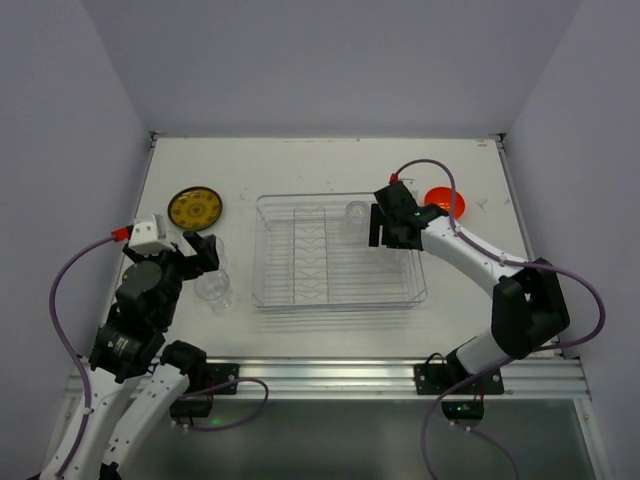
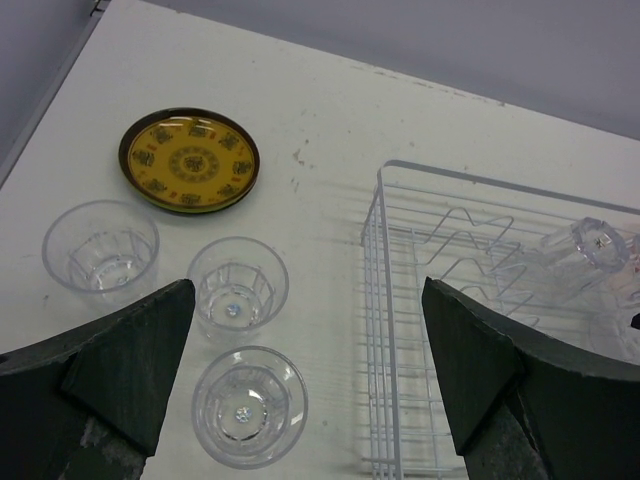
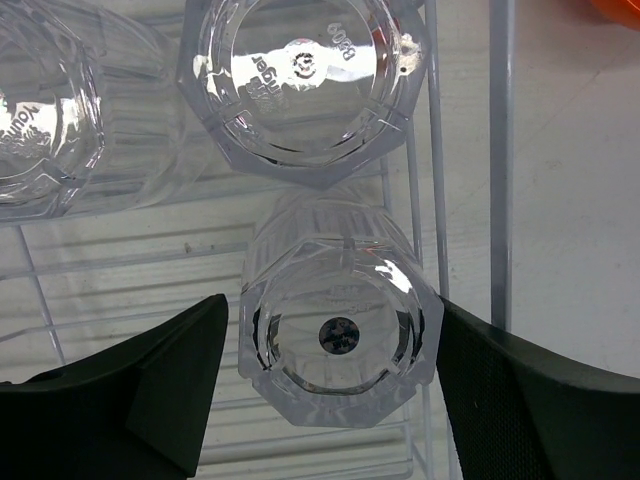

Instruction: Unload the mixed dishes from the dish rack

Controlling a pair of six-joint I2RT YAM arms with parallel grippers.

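Note:
The clear dish rack point(image 1: 340, 285) lies mid-table. My right gripper point(image 1: 393, 232) hangs over its far right corner. In the right wrist view it is open point(image 3: 335, 375) and straddles an upside-down glass cup point(image 3: 338, 335); the right finger touches the cup and the left stands just off it. Two more cups point(image 3: 305, 80) point(image 3: 40, 110) lie beyond it in the rack. My left gripper point(image 2: 305, 350) is open and empty above three upright cups point(image 2: 100, 247) point(image 2: 237, 285) point(image 2: 248, 405) on the table left of the rack point(image 2: 400, 330). The yellow plate point(image 1: 195, 208) and the orange bowl point(image 1: 445, 202) sit on the table.
The yellow plate point(image 2: 190, 160) lies beyond the three cups. A cup point(image 2: 590, 245) shows lying in the rack's far part. The orange bowl's edge point(image 3: 610, 8) is just outside the rack's right wall. Grey walls enclose the table on three sides.

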